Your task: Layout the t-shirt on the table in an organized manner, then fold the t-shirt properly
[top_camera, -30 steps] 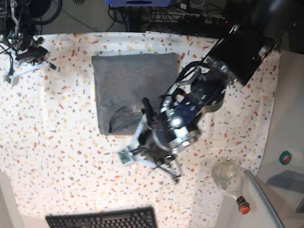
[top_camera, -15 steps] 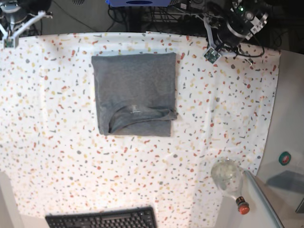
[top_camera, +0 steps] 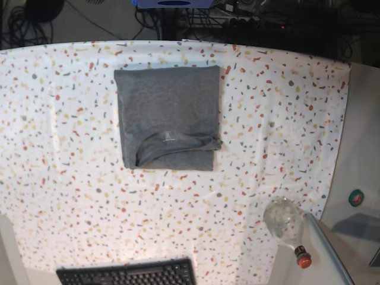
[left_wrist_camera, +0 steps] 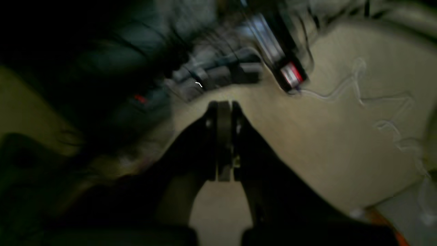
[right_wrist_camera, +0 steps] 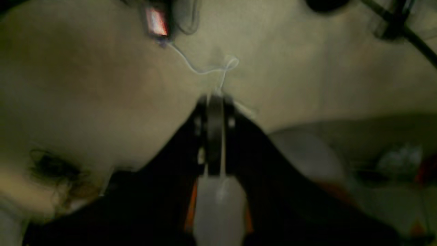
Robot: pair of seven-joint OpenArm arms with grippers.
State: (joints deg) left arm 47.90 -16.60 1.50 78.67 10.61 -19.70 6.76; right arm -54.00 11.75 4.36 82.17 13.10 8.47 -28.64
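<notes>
We read the base view from its left edge across. Neither arm shows in it. The desk point(top_camera: 71, 178), under its white cloth flecked red, orange, yellow and grey, fills most of the view.

The t-shirt point(top_camera: 168, 116) lies flat on the desk as a folded, nearly square grey block, at about 11 o'clock from the view's centre. Its neckline curves along the lower part of the block, toward 6 o'clock, with a small pale label mark point(top_camera: 167, 138) at the collar. We cannot read any writing on that mark; it is too small.

At 6 o'clock, a black keyboard point(top_camera: 127, 274) sits at the desk's lower edge. Its key legends are not legible.

Toward 4 o'clock, a clear bottle point(top_camera: 286, 224) with a red cap lies near the desk's right corner. Farther right, a small round green and red sticker point(top_camera: 356, 197) sits on the plain side surface; no text can be made out on it.

Right wrist view: the right gripper point(right_wrist_camera: 215, 102) has its jaws pressed fully together with nothing between them. It hangs over a beige floor, with a thin pale cable point(right_wrist_camera: 208, 70) lying beyond its tip at 12 o'clock. The picture is blurred.

Left wrist view: the left gripper point(left_wrist_camera: 223, 106) is likewise closed flat and empty. Dark blurred equipment lies at 10 to 12 o'clock, with a red and white patch point(left_wrist_camera: 292, 75) at 1 o'clock that is too smeared to read.
</notes>
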